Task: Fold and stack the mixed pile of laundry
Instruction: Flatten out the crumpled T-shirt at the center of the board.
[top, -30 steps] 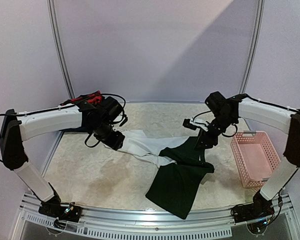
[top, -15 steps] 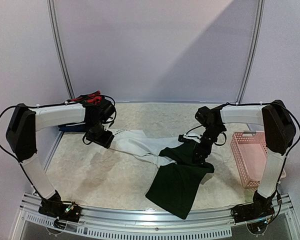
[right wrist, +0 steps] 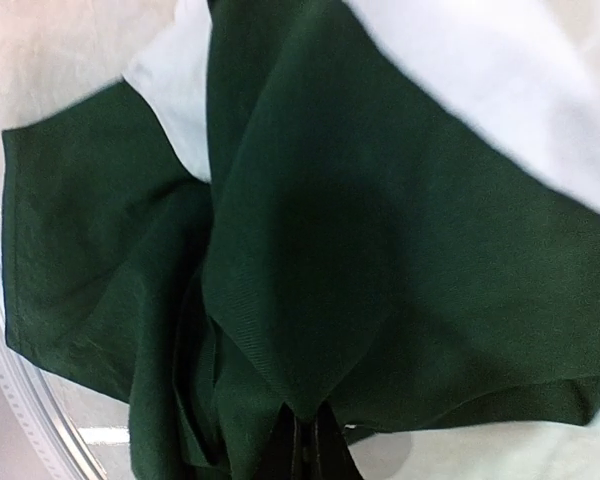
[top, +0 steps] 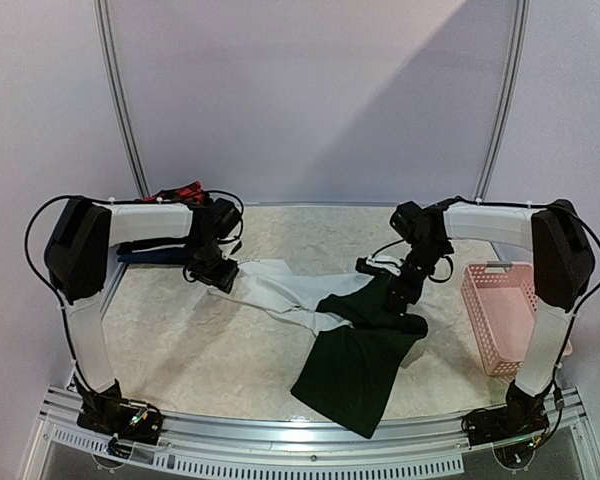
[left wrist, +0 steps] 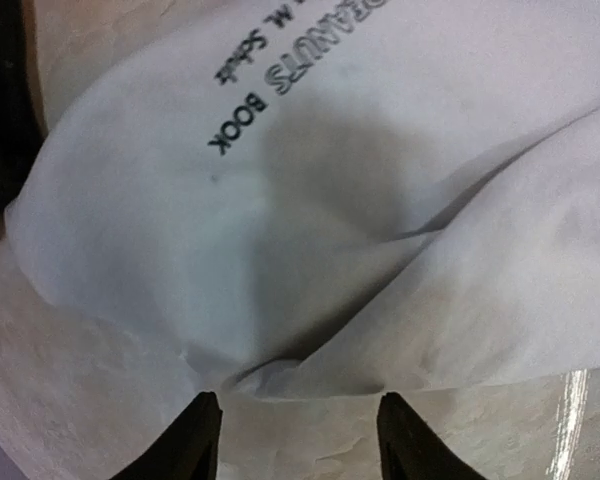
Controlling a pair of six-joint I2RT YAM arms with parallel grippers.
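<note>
A white printed tee [top: 280, 292] lies spread mid-table, its black lettering [left wrist: 270, 75] showing in the left wrist view. Dark green cloth [top: 355, 365] lies over its right end and runs toward the front edge. My left gripper [top: 218, 272] is low at the tee's left edge, open; its fingertips [left wrist: 202, 432] straddle bare table just short of the tee's hem [left wrist: 310, 370]. My right gripper [top: 402, 292] is shut on a pinched fold of the green cloth [right wrist: 310, 300]. A red-and-black shirt [top: 178, 193] and navy folded clothes [top: 140, 255] sit at the back left.
A pink slatted basket [top: 505, 315] stands at the right edge, beside the right arm. The metal rail [top: 300, 445] of the table's front edge runs below the green cloth. A flat white backdrop closes off the rear.
The right gripper came down onto the green cloth and shut on a fold of it. The left gripper shifted back and left to the white tee's edge, staying open.
</note>
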